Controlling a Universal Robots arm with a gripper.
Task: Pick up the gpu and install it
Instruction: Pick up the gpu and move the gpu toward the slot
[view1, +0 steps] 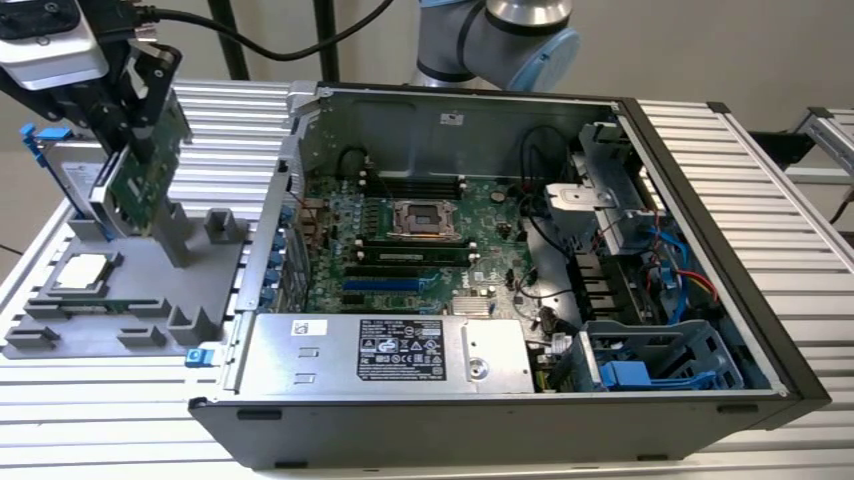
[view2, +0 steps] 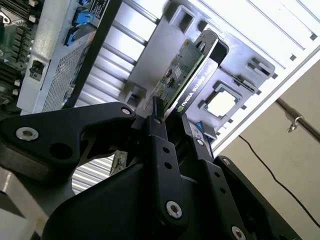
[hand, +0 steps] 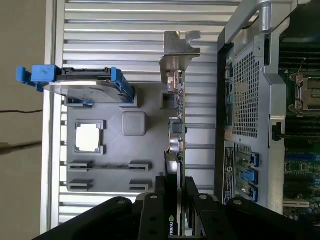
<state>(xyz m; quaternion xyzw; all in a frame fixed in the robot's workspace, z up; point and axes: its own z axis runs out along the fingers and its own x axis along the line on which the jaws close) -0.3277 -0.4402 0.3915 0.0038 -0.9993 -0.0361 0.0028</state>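
Black gripper (view2: 170, 117), silver-blue arm (view1: 497, 35)

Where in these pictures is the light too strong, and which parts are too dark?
Second wrist view: the ribbed table is washed out almost white, and the gripper, shut on the gpu, is a dark shape against it. First wrist view: the CPU chip glares white. Exterior view: the light is even, with mild shade inside the computer case.
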